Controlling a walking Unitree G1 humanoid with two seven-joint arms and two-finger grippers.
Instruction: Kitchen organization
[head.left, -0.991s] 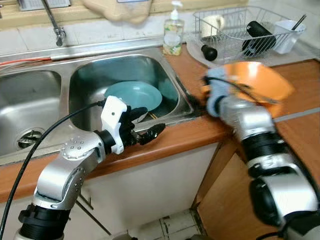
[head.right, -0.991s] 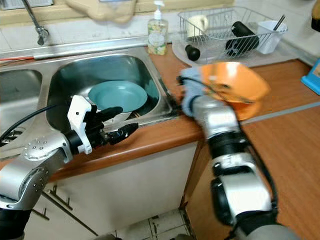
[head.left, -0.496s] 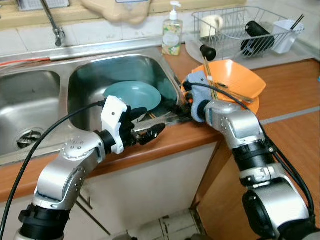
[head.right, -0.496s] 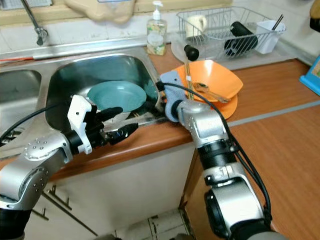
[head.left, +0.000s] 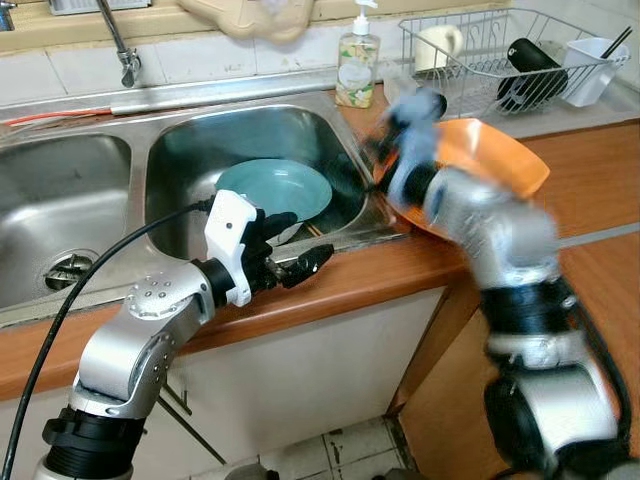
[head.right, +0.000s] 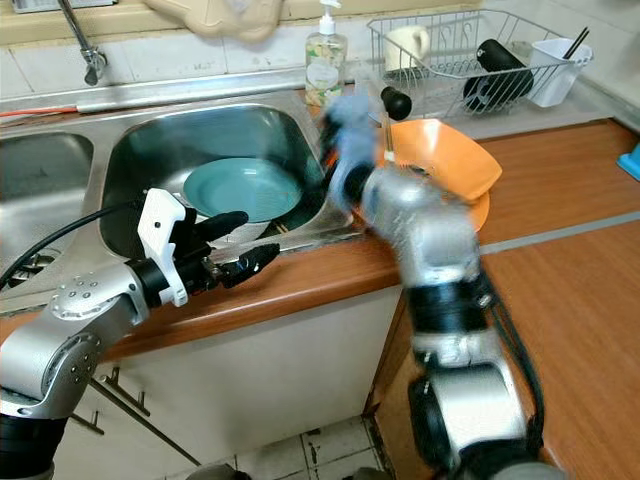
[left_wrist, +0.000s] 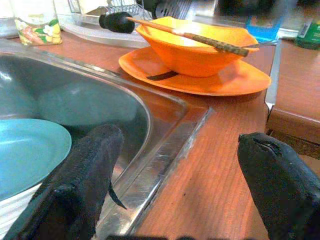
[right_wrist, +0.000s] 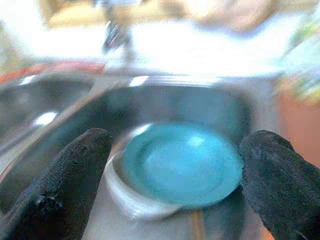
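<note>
Counter: wooden worktop (head.left: 590, 170) across the right and lower centre of the eye views, a pale seam crossing it at right; white cabinet front below, tiled floor at the bottom edge
Sink: double stainless basin (head.left: 90, 200) in the upper left of the frame, tap (head.left: 118, 45) above on the tiled back wall, red strip along the back ledge
Teal plate: (head.left: 273, 187) lying in the right-hand basin, resting on a white dish beneath; centre of the right wrist view (right_wrist: 182, 162), blurred
Orange bowl: (head.right: 440, 155) on an orange plate (left_wrist: 235, 82) on the worktop just right of the sink, chopsticks (left_wrist: 200, 40) and a utensil laid across its rim
Soap bottle: (head.left: 357, 60) upright behind the sink's right corner, upper centre
Dish rack: wire rack (head.left: 480, 60) in the upper right, holding a cup, a black item and a white holder
Left gripper: (head.left: 290, 250) fingers spread apart and empty, over the sink's front edge, lower centre-left; in its wrist view both black fingers (left_wrist: 85, 180) frame the sink rim and the orange bowl beyond
Right gripper: (right_wrist: 175, 185) blurred in the eye views above the sink's right edge; wrist view shows both fingers wide apart, nothing between them, teal plate beyond
</note>
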